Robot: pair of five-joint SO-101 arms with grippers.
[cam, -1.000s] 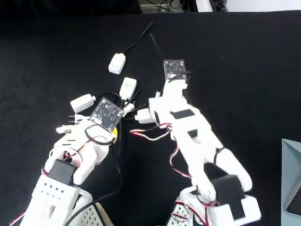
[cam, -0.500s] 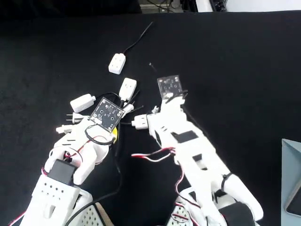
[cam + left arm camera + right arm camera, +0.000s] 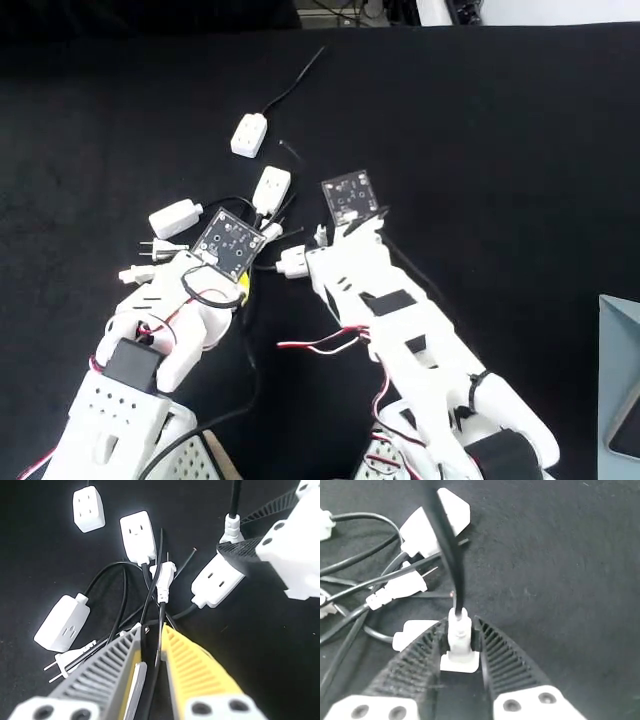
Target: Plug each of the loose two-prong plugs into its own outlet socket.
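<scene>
Outlet socket [image 3: 216, 581]: white, at the tangle's edge, free at its cord end; right gripper [image 3: 460, 625] at its other end, fingers closed snug on a white plug.
Two-prong plug [image 3: 164, 577]: just beside that socket, prongs pointing away from left gripper [image 3: 150, 630].
Left gripper: fingers nearly closed around the plug's black cord [image 3: 161, 612], probably pinching it.
Risk: plug flopping on its cord, prongs missing the slots; socket pivoting when pushed.

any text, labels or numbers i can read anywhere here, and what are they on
None: no word, number or sign can be read in any view.
On the outlet sockets: plain white faces with slots, no print visible.
On the dark boards at the arms' wrists: pale specks, too small to read.
</scene>
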